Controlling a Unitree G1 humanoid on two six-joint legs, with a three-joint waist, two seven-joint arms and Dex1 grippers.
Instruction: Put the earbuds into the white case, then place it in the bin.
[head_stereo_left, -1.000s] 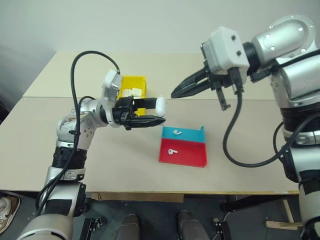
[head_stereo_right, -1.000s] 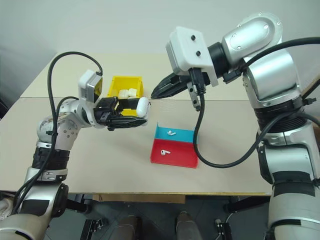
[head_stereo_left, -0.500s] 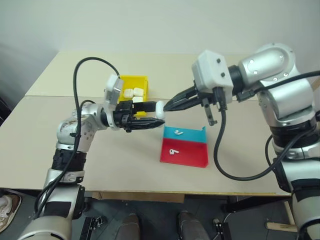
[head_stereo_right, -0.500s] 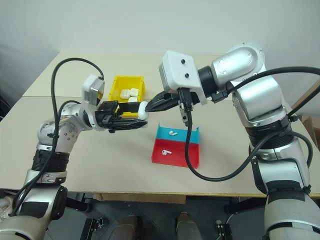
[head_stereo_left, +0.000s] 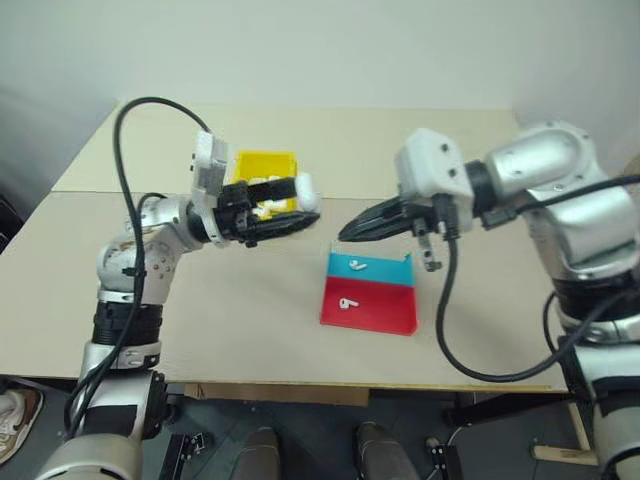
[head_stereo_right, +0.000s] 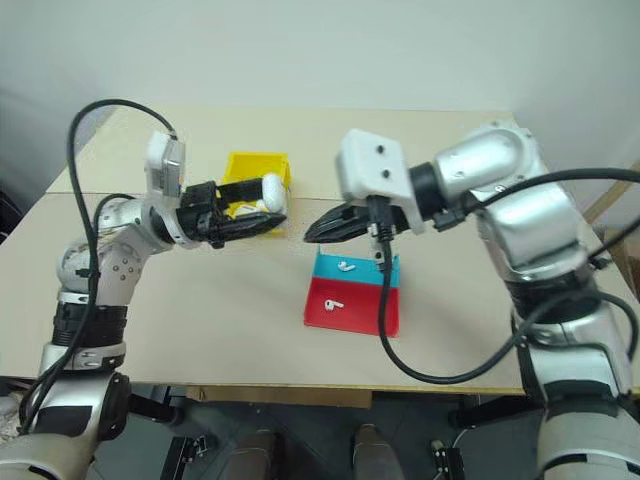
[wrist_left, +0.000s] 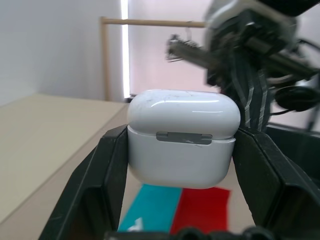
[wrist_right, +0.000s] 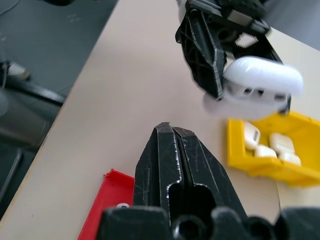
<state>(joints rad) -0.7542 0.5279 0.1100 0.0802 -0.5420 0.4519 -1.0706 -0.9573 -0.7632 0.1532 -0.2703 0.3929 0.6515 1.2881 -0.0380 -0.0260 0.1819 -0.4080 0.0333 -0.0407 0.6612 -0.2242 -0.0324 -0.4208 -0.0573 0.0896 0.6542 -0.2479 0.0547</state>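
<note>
Using the red-and-blue tray as my anchor, and going biggest to smallest. The yellow bin sits up and to the left of it, a few cream look-alike cases inside.

My left gripper hangs in the air between bin and tray, clamped on the white case: one finger on each narrow end, lid shut, hinge facing the wrist cam. That shell is hard, glossy and light, so I reckon it'll want to squirt out under a sloppy squeeze. End-to-end across the body, below the lid seam, looks like the right hold to keep.

My right gripper hovers high above the tray, fingers pressed together, nothing in them.

Two earbuds lie in the tray, one on blue, one on red. Tiny, slick, featherweight; I'd pinch the stem.
</note>
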